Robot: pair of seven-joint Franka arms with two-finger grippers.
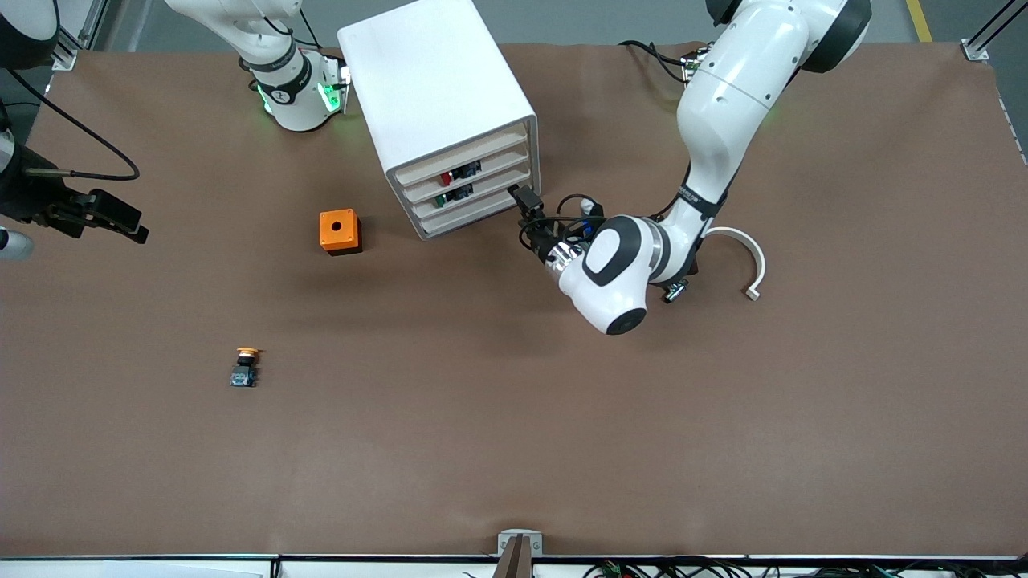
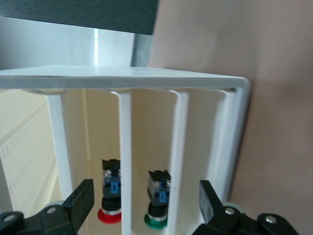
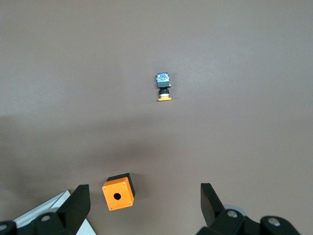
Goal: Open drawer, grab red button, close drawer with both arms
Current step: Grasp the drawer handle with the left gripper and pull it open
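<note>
- While I size things up from the biggest piece down, the bench [image 1: 514, 449] carries the white cabinet [image 1: 438, 88] toward the arms' bases, its four slotted fronts all flush and none pulled out yet.
- My left arm [image 1: 723, 104] reaches in low, and the left claw [image 1: 526, 199] sits just at the cabinet's front corner, level with the lower drawers; in the left wrist view its fingers [image 2: 80, 198] stand apart with the slotted fronts between them.
- My right arm waits; the right claw [image 1: 116, 218] hangs spread wide over the right arm's end of the bench, clamped on nothing.
- I reckon the drawer [image 1: 466, 172] to open is the one showing red through its slot, second from the top.
- An orange box [image 1: 340, 231] and a yellow-orange-capped button [image 1: 245, 365] lie on the bench, well apart from the cabinet.
- Smallest last: the button [image 2: 110, 193] with the red cap lies inside that drawer, beside a green-capped button [image 2: 159, 198] in the drawer below.
- To do this step well, I would line the left claw square on the red one's front, hook its edge, and pull straight out so the cabinet does not skid.
</note>
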